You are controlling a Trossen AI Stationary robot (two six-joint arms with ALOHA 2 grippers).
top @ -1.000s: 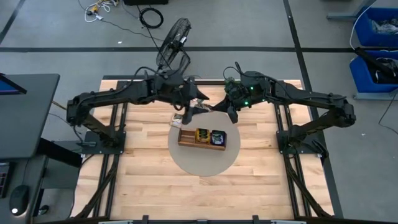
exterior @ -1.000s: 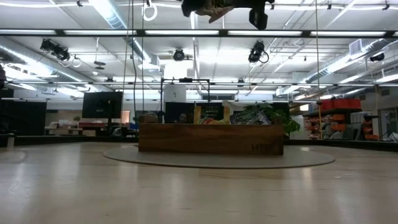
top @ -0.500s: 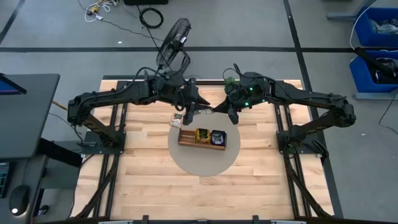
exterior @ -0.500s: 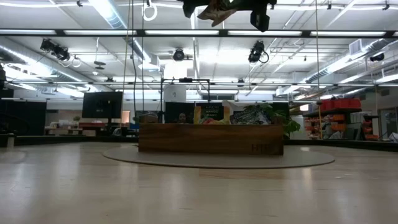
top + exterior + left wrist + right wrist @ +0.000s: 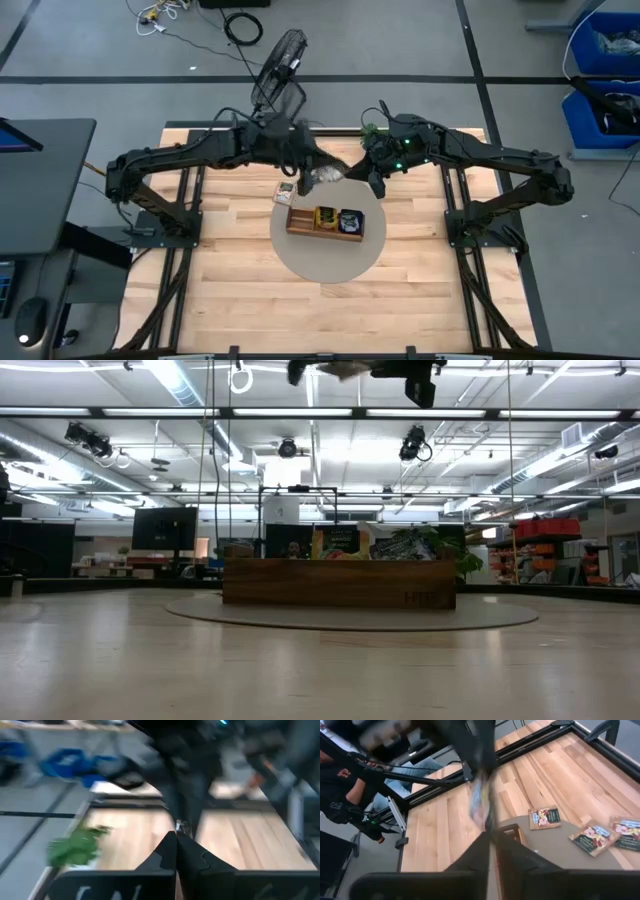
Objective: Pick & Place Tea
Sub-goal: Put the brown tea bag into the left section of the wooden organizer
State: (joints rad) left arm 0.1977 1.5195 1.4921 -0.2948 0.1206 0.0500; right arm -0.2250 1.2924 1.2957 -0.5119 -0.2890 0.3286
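Note:
A pale tea packet point(image 5: 325, 175) hangs in the air above the table's far middle, between my two grippers. My left gripper point(image 5: 308, 177) is shut on its left end and my right gripper point(image 5: 358, 177) is opening at its right end. In the low view the packet point(image 5: 345, 368) shows at the very top, high over the brown wooden tray point(image 5: 338, 582). The tray point(image 5: 296, 222) stands on a round grey mat point(image 5: 325, 262) and holds a yellow packet point(image 5: 325, 216) and a blue one point(image 5: 350, 220). My left gripper pinches one thin edge of the packet point(image 5: 179, 826) between its two fingers, coming level from the table's left. The packet is lifted clear. My right gripper has the packet's opposite edge point(image 5: 486, 825) at its fingertips point(image 5: 496, 842), coming from the table's right. The packet point(image 5: 480, 802) stands on edge.
A loose packet point(image 5: 286, 190) lies on the wood just left of the tray's far end. Further packets point(image 5: 544, 817) point(image 5: 592, 839) point(image 5: 627, 827) lie flat near the mat. A seated person point(image 5: 342, 785) is beyond the table's frame. The near half of the table point(image 5: 330, 310) is bare wood.
My left gripper has shut on the left end of the packet that my right gripper held up. The packet has stayed high over the tray and lies flatter now in the low view.

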